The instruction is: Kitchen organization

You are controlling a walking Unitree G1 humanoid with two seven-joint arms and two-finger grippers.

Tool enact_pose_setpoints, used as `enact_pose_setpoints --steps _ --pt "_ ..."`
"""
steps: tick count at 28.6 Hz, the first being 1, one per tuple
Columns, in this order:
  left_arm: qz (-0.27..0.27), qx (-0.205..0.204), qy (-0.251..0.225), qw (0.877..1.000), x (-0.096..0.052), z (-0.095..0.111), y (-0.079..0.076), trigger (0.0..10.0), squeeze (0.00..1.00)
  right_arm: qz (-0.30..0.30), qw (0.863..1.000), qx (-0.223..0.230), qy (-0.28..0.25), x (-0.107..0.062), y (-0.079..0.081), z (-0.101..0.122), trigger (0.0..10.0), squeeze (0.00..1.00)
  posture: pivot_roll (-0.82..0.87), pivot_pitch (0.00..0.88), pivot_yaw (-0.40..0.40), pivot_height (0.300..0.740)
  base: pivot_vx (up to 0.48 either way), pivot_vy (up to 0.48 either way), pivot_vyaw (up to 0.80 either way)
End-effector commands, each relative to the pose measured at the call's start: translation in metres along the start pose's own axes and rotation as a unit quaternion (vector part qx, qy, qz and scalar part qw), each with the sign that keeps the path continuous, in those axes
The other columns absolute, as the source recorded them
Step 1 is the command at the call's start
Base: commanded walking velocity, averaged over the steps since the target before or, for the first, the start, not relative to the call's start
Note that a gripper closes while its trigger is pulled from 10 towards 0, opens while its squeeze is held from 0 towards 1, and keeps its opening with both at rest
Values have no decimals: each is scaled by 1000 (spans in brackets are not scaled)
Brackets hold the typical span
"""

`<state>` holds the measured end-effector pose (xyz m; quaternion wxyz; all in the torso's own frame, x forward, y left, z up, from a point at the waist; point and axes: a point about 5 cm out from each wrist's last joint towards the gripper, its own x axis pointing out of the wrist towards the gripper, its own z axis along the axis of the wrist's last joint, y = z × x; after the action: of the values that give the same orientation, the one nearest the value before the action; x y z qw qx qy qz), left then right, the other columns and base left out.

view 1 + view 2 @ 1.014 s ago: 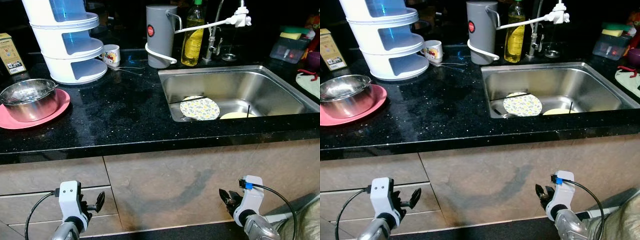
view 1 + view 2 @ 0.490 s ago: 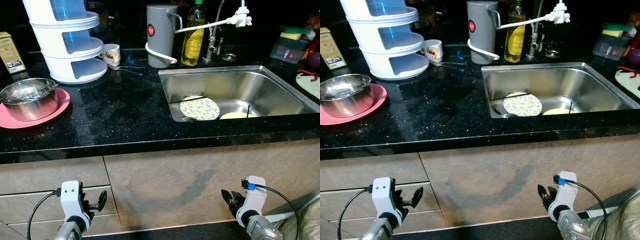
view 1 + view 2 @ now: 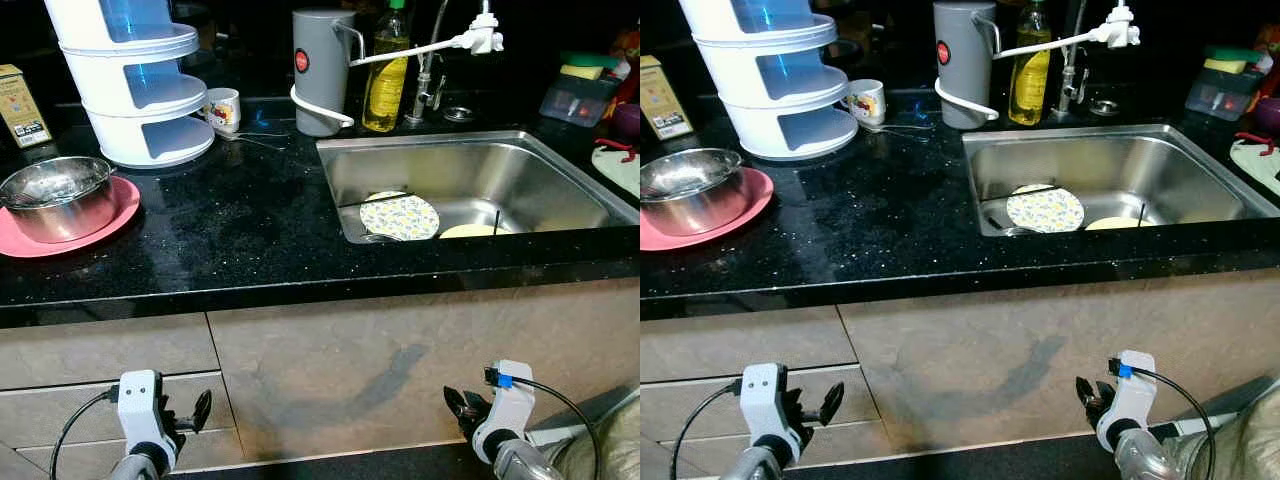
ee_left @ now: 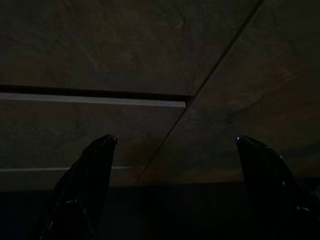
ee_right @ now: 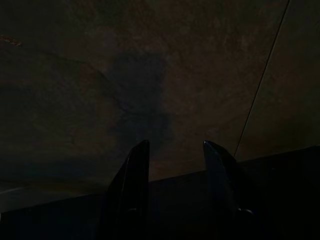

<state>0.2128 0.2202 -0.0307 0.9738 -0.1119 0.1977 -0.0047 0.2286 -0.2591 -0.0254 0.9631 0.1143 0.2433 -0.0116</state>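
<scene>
A black counter spans the eye views. At its left a steel bowl sits on a pink plate. The steel sink holds a flowered plate and a yellow plate. Both arms hang low in front of the cabinet. My left gripper faces the drawer fronts and is open, its fingers wide apart with nothing between them. My right gripper is open with a narrower gap between its fingers, also empty.
A white three-tier rack, a mug, a grey jug and an oil bottle stand along the back. A tap rises behind the sink. A sponge box sits far right. Stone-look cabinet fronts lie below the counter.
Both grippers have stayed at about the same height in front of the cabinet. Nothing on the counter or in the sink has moved.
</scene>
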Motion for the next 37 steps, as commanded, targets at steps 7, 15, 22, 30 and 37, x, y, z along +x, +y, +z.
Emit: enact_pose_setpoints --steps 7,15,22,30,37 --pt "4 4 -1 1000 -2 0 3 10000 0 5 1000 0 9 -1 0 -3 10000 0 31 0 -47 740 0 0 0" --pt "1 3 -3 1000 -3 1 4 10000 0 10 1000 -2 10 -1 2 -4 10000 0 34 0 -48 740 0 0 0" --pt "-7 2 -3 1000 -5 -1 3 10000 0 15 1000 -5 11 -2 1 -5 10000 0 30 0 -46 740 0 0 0" --pt "-14 0 3 1000 -6 -4 1 10000 0 15 1000 -6 14 -3 1 -7 10000 0 27 0 -44 740 0 0 0" --pt "-17 -3 10 1000 -8 -8 0 10000 0 18 1000 -8 21 -5 1 -11 10000 0 32 0 -44 740 0 0 0"
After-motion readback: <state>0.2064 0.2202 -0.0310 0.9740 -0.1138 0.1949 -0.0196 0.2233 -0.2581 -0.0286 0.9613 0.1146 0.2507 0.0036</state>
